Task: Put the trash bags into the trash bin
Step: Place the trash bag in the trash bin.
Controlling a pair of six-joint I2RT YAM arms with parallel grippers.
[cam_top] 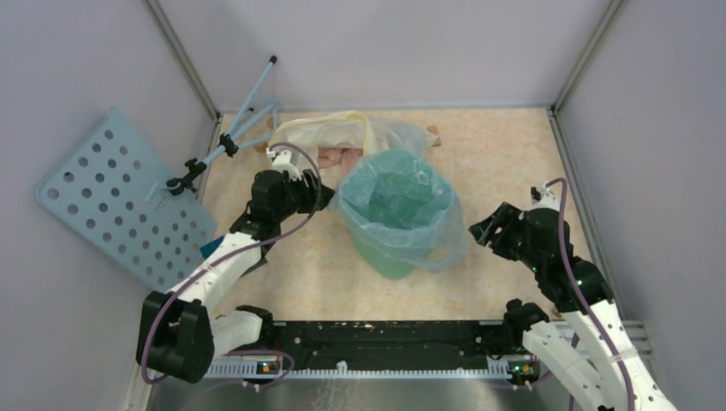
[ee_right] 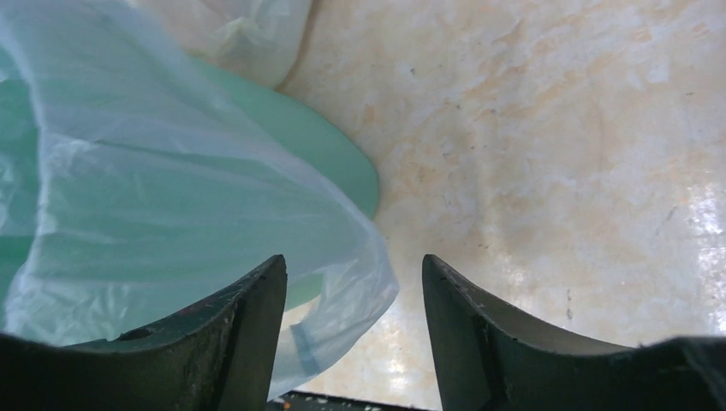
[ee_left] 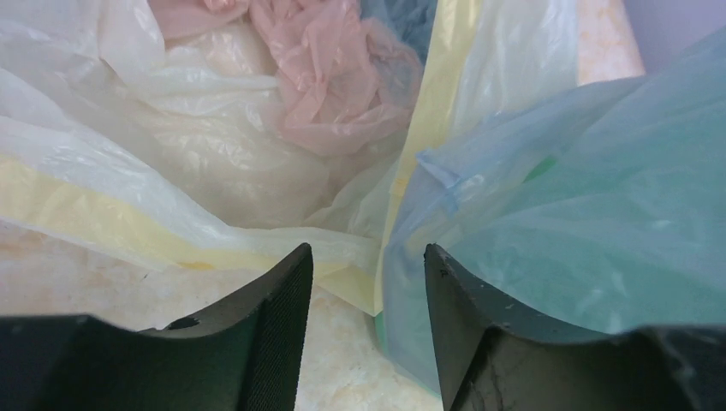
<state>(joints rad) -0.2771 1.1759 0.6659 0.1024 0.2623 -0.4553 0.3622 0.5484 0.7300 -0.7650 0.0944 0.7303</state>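
Observation:
The mint-green trash bin (cam_top: 392, 257) stands mid-table. The pale-blue see-through trash bag (cam_top: 435, 229) lines it, its rim folded out over the bin's top and hanging down the sides. My left gripper (cam_top: 321, 190) is open just left of the bin, empty; in the left wrist view the bag (ee_left: 556, 223) lies right of its fingers (ee_left: 278, 334). My right gripper (cam_top: 479, 231) is open and empty just right of the bin; in its view a loose fold of the bag (ee_right: 342, 291) hangs between the fingers, over the bin (ee_right: 325, 163).
A whitish bag with a yellow rim (cam_top: 330, 133) lies behind the bin, with pink plastic (ee_left: 330, 77) inside. A pale-blue perforated board (cam_top: 120, 201) on a stand leans at the left wall. Enclosure walls close three sides.

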